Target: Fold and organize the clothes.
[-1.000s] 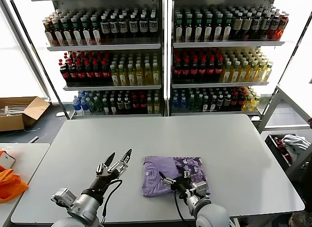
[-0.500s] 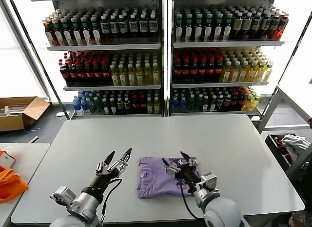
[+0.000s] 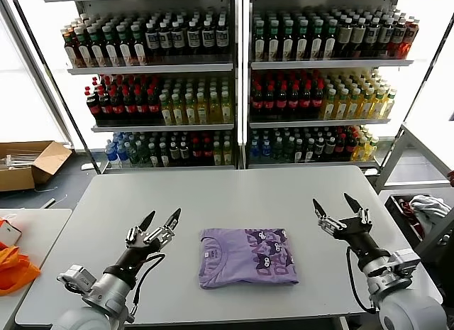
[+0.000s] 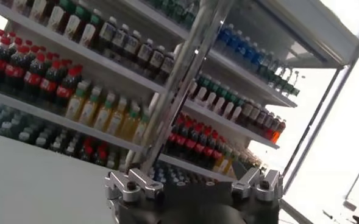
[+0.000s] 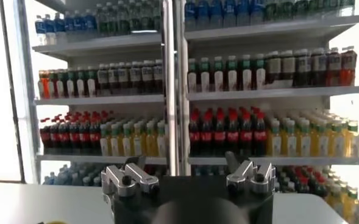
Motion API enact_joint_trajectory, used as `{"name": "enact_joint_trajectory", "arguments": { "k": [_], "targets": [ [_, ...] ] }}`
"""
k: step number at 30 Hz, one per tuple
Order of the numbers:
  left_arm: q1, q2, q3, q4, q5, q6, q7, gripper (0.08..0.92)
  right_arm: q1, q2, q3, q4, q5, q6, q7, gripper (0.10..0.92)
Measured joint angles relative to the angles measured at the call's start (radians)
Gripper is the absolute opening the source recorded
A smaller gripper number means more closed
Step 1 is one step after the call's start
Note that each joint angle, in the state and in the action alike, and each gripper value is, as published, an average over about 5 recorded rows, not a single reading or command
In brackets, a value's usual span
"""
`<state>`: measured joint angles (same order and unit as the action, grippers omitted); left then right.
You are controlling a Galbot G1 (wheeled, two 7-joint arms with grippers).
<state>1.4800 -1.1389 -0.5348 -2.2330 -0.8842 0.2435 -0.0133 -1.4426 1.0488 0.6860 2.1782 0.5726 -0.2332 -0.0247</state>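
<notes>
Lavender T-shirt (image 3: 245,256), folded into a neat rectangle, lies flat on the grey table (image 3: 234,195), toward the near edge and about midway between the two arms. The dark purple print faces up on the half closer to the right arm, and there's a small neck label showing on the other half.

The left gripper (image 3: 159,221) hangs above the table just off the shirt's left side, jaws spread wide with nothing in them. The right gripper (image 3: 332,205) is further out on the other side, well clear of the shirt, jaws also wide apart and empty. Neither one touches the fabric.

Both wrist cameras point up and away at the drink shelves (image 3: 237,81), so you mostly get rows of bottles plus the base of each gripper. Off to the robot's left there's a cardboard box (image 3: 30,163) on the floor and something orange (image 3: 15,268) on a side table, maybe more clothing, hard to say. A bin with white cloth (image 3: 430,208) sits on the right.
</notes>
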Motion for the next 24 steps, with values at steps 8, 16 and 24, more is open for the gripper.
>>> {"name": "enact_joint_trajectory", "arguments": {
  "k": [8, 16, 24],
  "targets": [
    [0.007, 0.006, -0.054, -0.015, 0.025, 0.011, 0.038, 0.823, -0.069, 0.028, 0.098, 0.000, -0.008, 0.036, -0.047, 0.823],
    [0.037, -0.001, -0.124, -0.036, 0.050, 0.024, 0.082, 0.823, -0.119, 0.046, 0.144, -0.013, -0.023, 0.059, -0.078, 0.823],
    [0.067, -0.017, -0.189, -0.056, 0.077, 0.033, 0.120, 0.822, -0.140, 0.063, 0.155, -0.023, -0.033, 0.075, -0.091, 0.823]
  ]
}}
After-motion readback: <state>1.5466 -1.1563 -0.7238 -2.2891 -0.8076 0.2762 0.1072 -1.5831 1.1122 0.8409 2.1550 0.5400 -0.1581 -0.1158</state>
